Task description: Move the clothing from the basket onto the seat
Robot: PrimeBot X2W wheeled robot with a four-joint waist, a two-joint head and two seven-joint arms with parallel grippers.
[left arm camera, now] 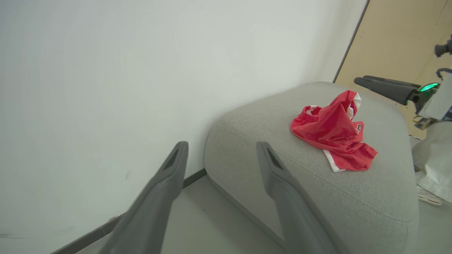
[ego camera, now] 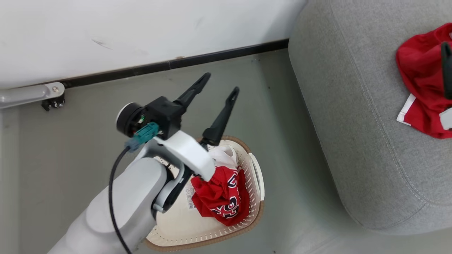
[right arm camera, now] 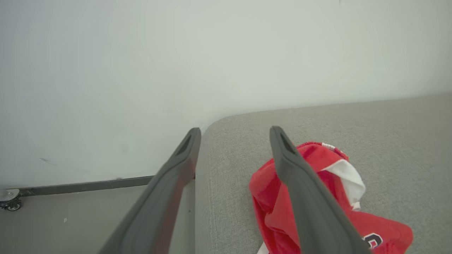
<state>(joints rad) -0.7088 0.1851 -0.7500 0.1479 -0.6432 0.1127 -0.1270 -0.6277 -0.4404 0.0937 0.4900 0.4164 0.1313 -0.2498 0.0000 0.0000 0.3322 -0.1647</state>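
Note:
The cream basket (ego camera: 252, 165) stands on the floor left of the grey seat (ego camera: 356, 106). A crumpled red jersey with dark lettering (ego camera: 220, 195) and some white fabric (ego camera: 223, 155) lie in it. My left gripper (ego camera: 219, 83) hangs open and empty above the basket's far end, fingers pointing toward the wall. In the left wrist view the left gripper (left arm camera: 221, 146) is open before the seat (left arm camera: 317, 190). Another red jersey with white trim (ego camera: 422, 81) lies on the seat. My right gripper (right arm camera: 236, 131) is open and empty just above that jersey (right arm camera: 317, 211); one of its fingers (ego camera: 447, 74) shows at the edge.
A white wall with a black baseboard (ego camera: 197, 60) runs behind the basket and the seat. A grey metal bar on a small caster (ego camera: 33, 93) sits at the far left. Bare grey floor (ego camera: 88, 134) lies left of the basket. A beige panel (left arm camera: 399, 42) stands beyond the seat.

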